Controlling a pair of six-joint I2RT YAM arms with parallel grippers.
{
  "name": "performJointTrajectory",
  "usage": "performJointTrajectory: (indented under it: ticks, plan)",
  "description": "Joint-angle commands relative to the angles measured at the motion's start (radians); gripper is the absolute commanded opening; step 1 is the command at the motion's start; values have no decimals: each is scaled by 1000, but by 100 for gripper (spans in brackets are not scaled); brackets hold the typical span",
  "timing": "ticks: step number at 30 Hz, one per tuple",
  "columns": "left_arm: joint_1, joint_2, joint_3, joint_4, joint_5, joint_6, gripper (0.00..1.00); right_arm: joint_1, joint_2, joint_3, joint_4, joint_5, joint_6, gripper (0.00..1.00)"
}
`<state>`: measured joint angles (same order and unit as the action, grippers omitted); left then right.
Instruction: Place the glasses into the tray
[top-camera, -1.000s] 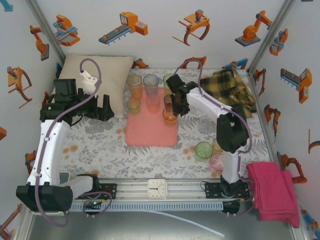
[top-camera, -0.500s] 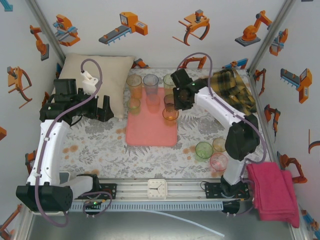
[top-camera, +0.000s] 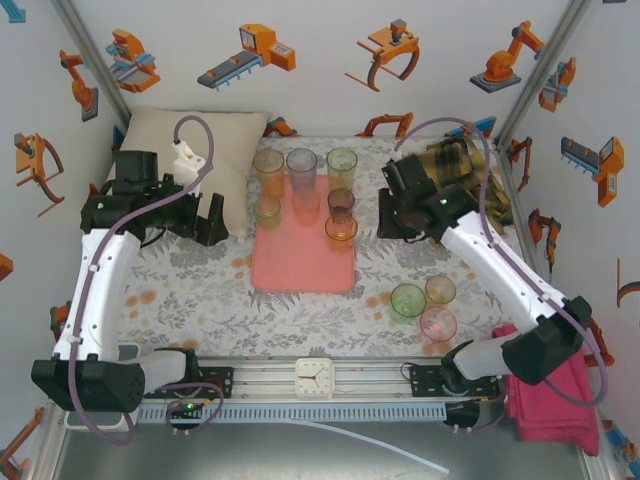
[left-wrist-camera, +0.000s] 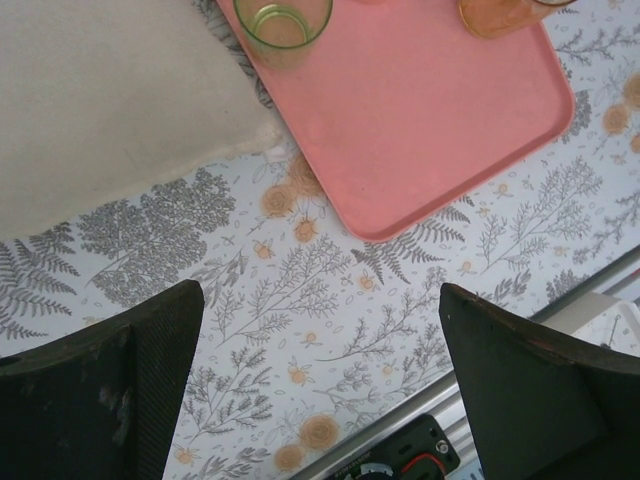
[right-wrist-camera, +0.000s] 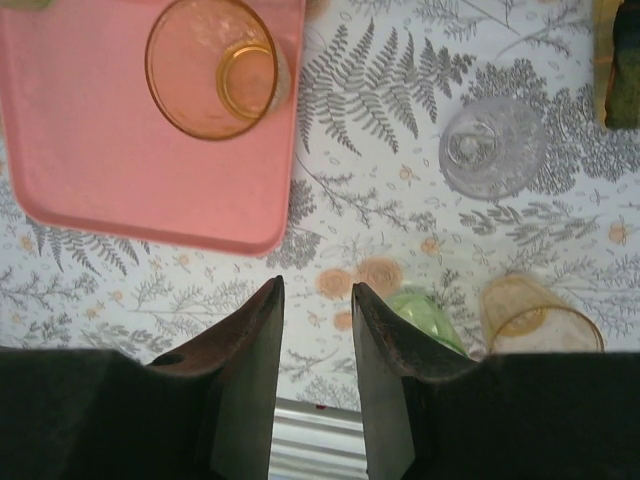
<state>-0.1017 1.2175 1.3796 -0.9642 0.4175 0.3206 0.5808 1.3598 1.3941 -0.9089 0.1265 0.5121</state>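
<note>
The salmon-pink tray (top-camera: 300, 262) lies mid-table. Several glasses stand on it: orange (top-camera: 268, 167), grey (top-camera: 301, 165), green (top-camera: 341, 162), small green (top-camera: 267, 210), pink (top-camera: 306, 205), smoky (top-camera: 341, 200) and orange (top-camera: 340, 228). Green (top-camera: 407, 300), orange (top-camera: 440, 290) and pink (top-camera: 438, 324) glasses stand on the cloth at the near right. My right gripper (top-camera: 392, 218) (right-wrist-camera: 316, 284) hovers right of the tray, open a little and holding nothing. A clear glass (right-wrist-camera: 492, 147) stands beyond it. My left gripper (top-camera: 208, 216) (left-wrist-camera: 320, 295) is wide open over the cloth left of the tray (left-wrist-camera: 420, 110).
A cream pillow (top-camera: 195, 150) lies far left, close to my left gripper. A plaid cloth (top-camera: 460, 170) is bunched at the far right, and a magenta cloth (top-camera: 550, 385) sits at the near right edge. The base rail (top-camera: 315, 380) runs along the near edge.
My right gripper has pulled back to the right, off the tray's right side, uncovering the smoky and green glasses. Its arm has swung right. The left arm has barely moved.
</note>
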Motion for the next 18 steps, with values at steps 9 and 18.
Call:
performJointTrajectory:
  ticks: [9, 18]
  plan:
    - [-25, 19, 53, -62, -4, 13, 93, 10, -156, -84, -70, -9, 32, 35]
    - [-33, 1, 5, -48, 12, -14, 93, 10, -324, -195, -130, -33, 27, 35]
